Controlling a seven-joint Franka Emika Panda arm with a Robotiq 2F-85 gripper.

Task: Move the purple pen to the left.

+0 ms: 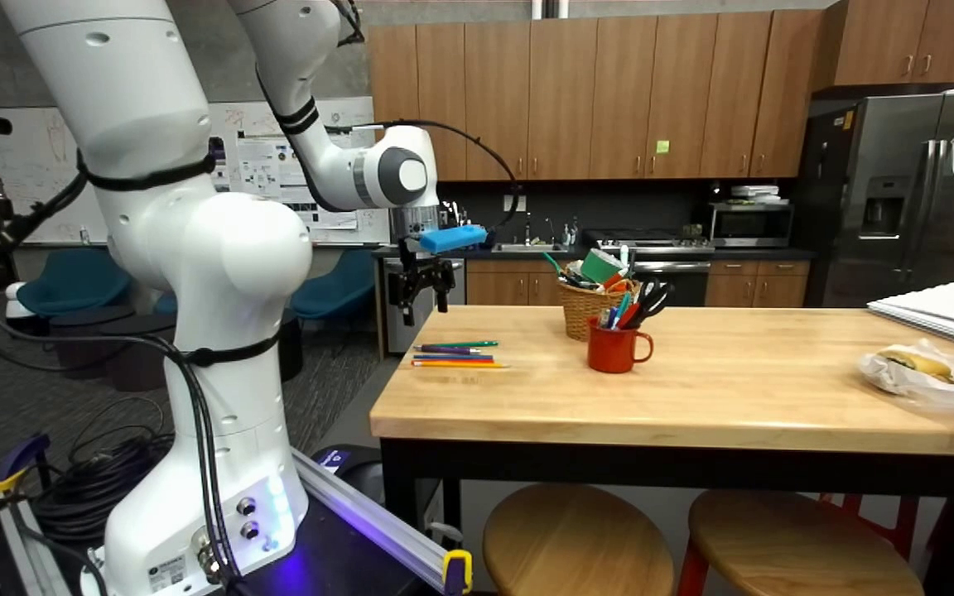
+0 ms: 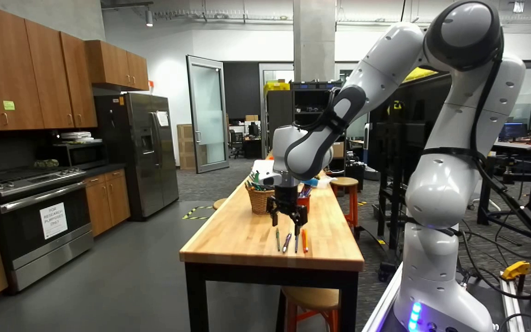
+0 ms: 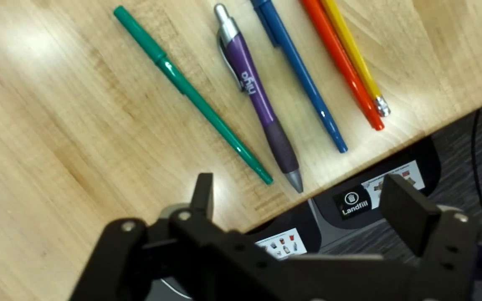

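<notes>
The purple pen point(image 3: 258, 99) lies flat on the wooden table between the green pen point(image 3: 207, 108) and the blue pen point(image 3: 303, 75). Its silver tip points at the table's edge, and its silver clicker end faces away from my gripper point(image 3: 301, 188). In both exterior views the purple pen point(image 1: 448, 350) shows as a thin dark stick, small in an exterior view point(image 2: 286, 242). My gripper hangs above the table's end, near the pens' ends, with its jaws wide apart and nothing between its fingers point(image 3: 203, 192). It touches none of the pens.
An orange-red pen point(image 3: 343, 65) and a yellow pencil point(image 3: 352, 50) lie side by side beyond the blue pen. A red mug point(image 1: 612, 349) and a wicker basket point(image 1: 583, 310), both full of pens, stand farther along the table point(image 1: 734, 364). Bins point(image 3: 352, 196) show below its edge.
</notes>
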